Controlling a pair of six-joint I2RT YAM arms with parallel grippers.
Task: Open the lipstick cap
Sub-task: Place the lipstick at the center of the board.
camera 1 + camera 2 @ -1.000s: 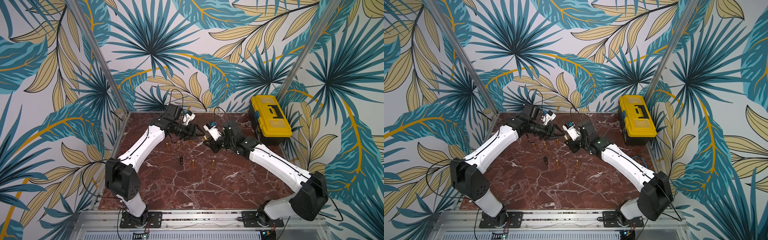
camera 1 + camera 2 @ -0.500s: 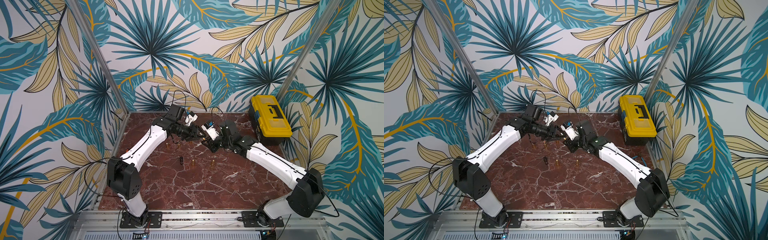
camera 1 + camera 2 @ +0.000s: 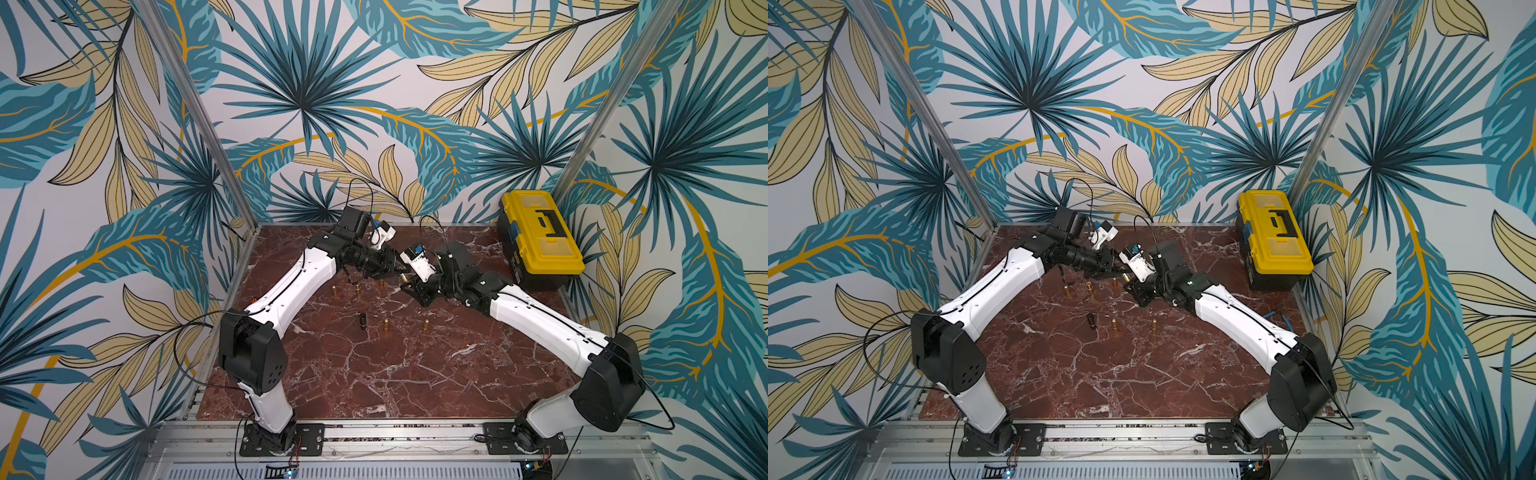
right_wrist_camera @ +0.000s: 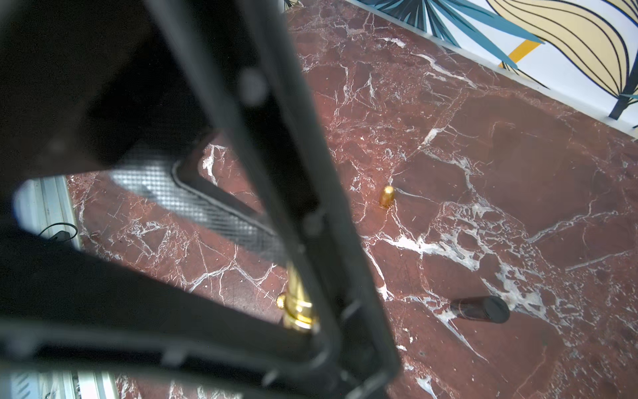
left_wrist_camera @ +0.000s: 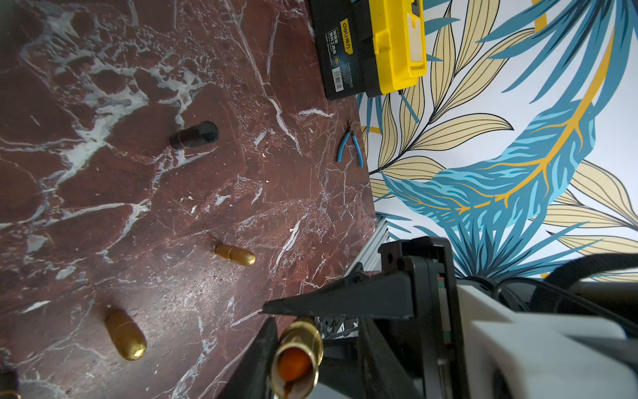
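Note:
My right gripper [image 3: 415,286] is shut on a gold lipstick [image 5: 297,355], held above the back middle of the table. In the left wrist view the end of the lipstick is open, with orange-red inside. One right finger [image 5: 345,300] lies along it. My left gripper [image 5: 317,323] stands open around that end. One of its fingers touches the tube and a gap is left at the other. In the right wrist view the gold tube [image 4: 297,307] sticks out of my right gripper [image 4: 302,331], next to a left finger with a textured pad [image 4: 193,203]. Both top views show the two grippers meeting tip to tip.
Several gold bullet-shaped pieces [image 3: 386,328] stand on the red marble table [image 3: 374,374]. A short black tube [image 3: 363,322] lies among them. A yellow and black toolbox [image 3: 540,237] sits at the back right, with blue pliers [image 5: 350,150] near the right edge.
My left arm has reached right until its fingers surround the lipstick, and they have narrowed. The right gripper has shifted slightly left, still shut on the lipstick.

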